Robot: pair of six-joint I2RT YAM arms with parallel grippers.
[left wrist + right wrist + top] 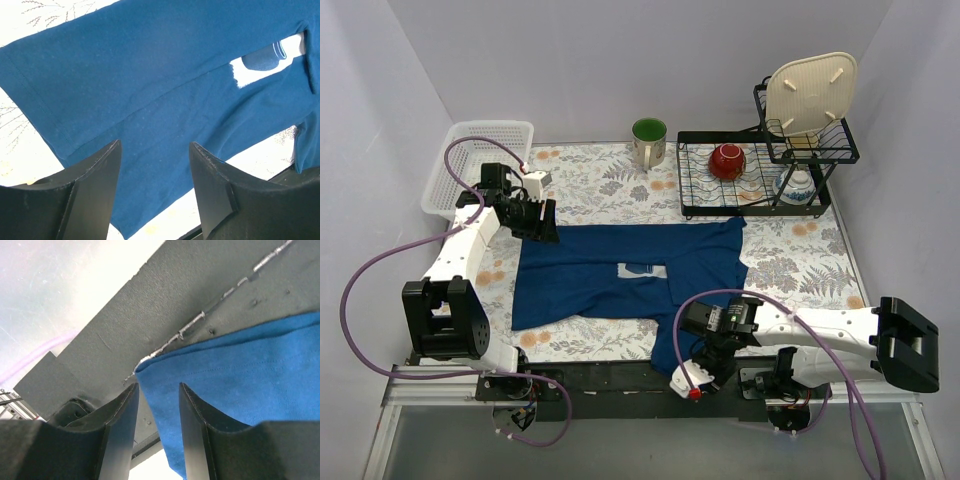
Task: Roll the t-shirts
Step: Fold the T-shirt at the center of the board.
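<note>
- one floral table (pixel 800 250), with one navy t-shirt (pixel 600 280) lying partly folded across it.
- one wire rack (pixel 705 200), one white basket (pixel 485 140), one green mug (pixel 649 140).
- my left gripper (pixel 155 150) hangs partly open over the shirt's far left corner, gripping nothing.
- my right gripper (pixel 157 390) has its jaws apart, with the shirt's near sleeve corner in the gap.
- only my right wrist view shows that corner; in the top view my arm hides it.
</note>
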